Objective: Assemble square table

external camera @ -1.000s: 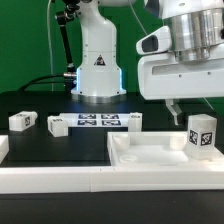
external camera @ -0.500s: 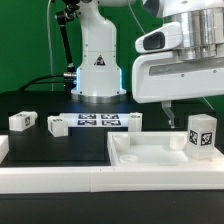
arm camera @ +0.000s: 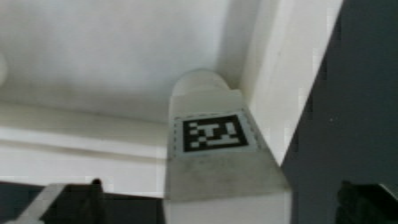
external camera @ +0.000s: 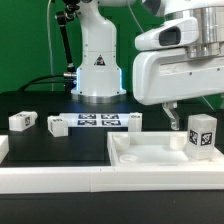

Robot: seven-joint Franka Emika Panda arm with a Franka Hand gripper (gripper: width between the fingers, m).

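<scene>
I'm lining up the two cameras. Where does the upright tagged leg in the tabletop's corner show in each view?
Exterior view: the leg stands at the exterior view's right, in the corner of the tabletop.
Wrist view: the leg fills the picture's middle, its tag facing the camera.
Shared landmark: the raised rim of the tabletop, right beside the leg.
</scene>
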